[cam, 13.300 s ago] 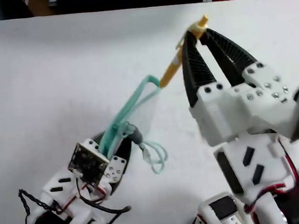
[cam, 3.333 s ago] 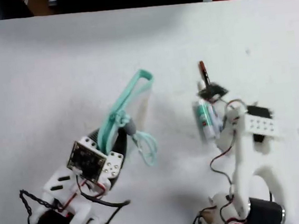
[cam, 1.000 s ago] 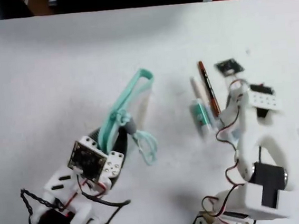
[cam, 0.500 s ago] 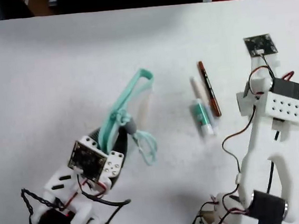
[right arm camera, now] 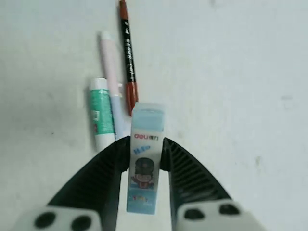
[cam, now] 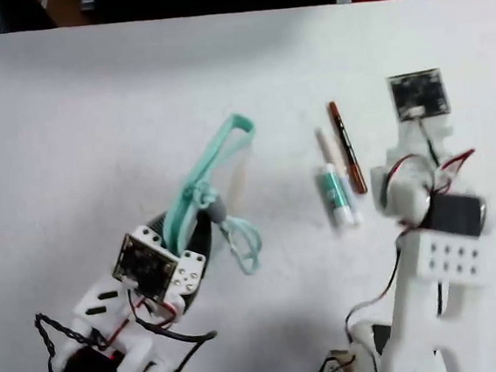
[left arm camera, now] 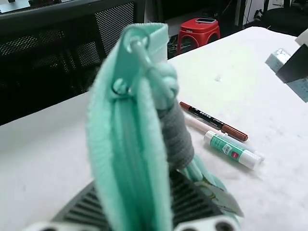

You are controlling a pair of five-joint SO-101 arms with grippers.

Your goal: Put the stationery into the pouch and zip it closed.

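At left, clamping teal pouch edge-up in left end effector. Midway on table, leaving glue stick, pale pen and brown marker side by side. At right, gripping eraser tight in right end effector, raised from the pile worked seconds ago; likely bound for pouch. Cartoon figure on sleeve; print not read off.

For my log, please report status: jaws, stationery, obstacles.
Left jaws shut on mint pouch. Right jaws shut on eraser. Brown pen, pink pen, glue stick lie on table. No obstacle seen.
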